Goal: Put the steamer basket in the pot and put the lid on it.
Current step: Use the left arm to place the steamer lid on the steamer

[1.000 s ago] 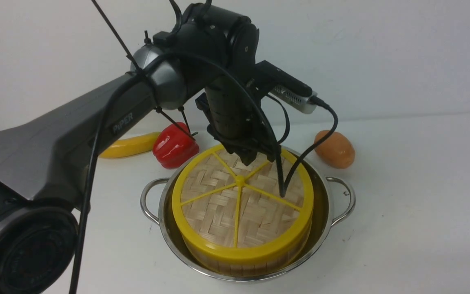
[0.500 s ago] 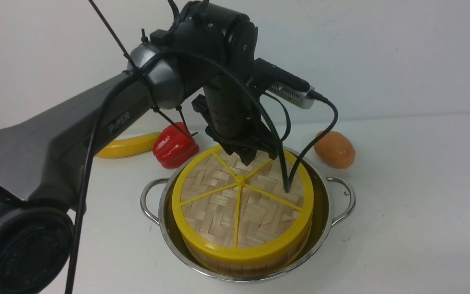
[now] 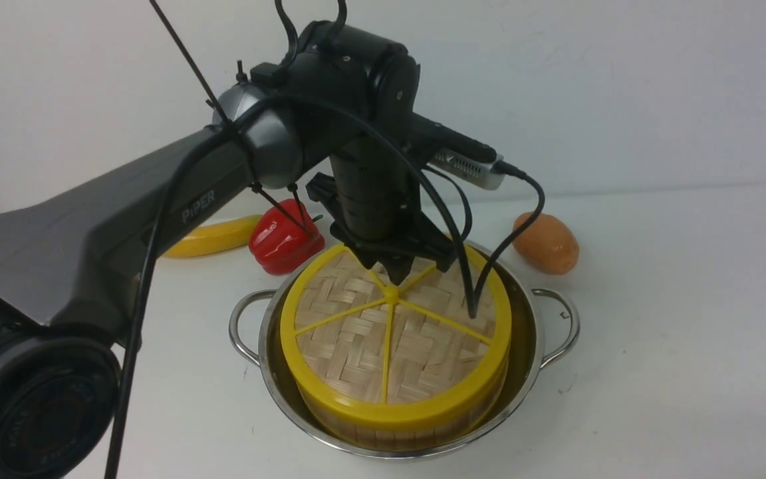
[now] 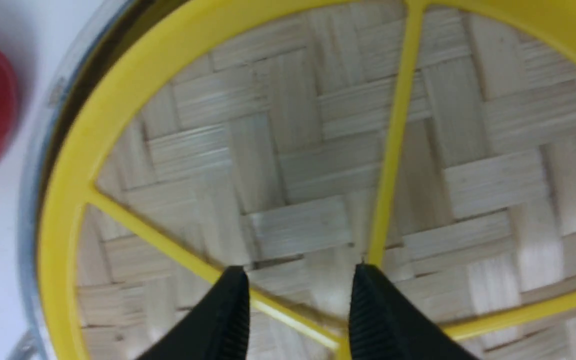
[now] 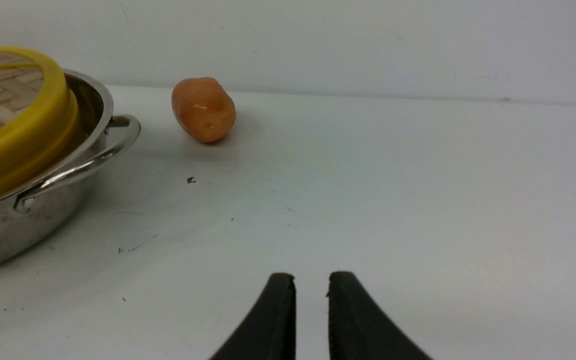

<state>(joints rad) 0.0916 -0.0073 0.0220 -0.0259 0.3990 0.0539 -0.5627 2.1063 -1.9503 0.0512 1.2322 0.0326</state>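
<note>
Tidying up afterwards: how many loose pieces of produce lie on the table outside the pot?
3. A yellow banana and a red pepper lie behind the pot to the left; an orange potato-like piece behind it to the right. The left arm may hide more.

Yellow-rimmed woven lid (image 3: 350, 339), silver pot (image 3: 530, 332), red pepper (image 3: 280, 243)

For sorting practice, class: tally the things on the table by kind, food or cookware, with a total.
Food: 3 - yellow banana, red bell pepper, orange-brown potato
Cookware: 3 - shiny steel pot, bamboo steamer basket, woven yellow-rimmed lid
Total: 6
</note>
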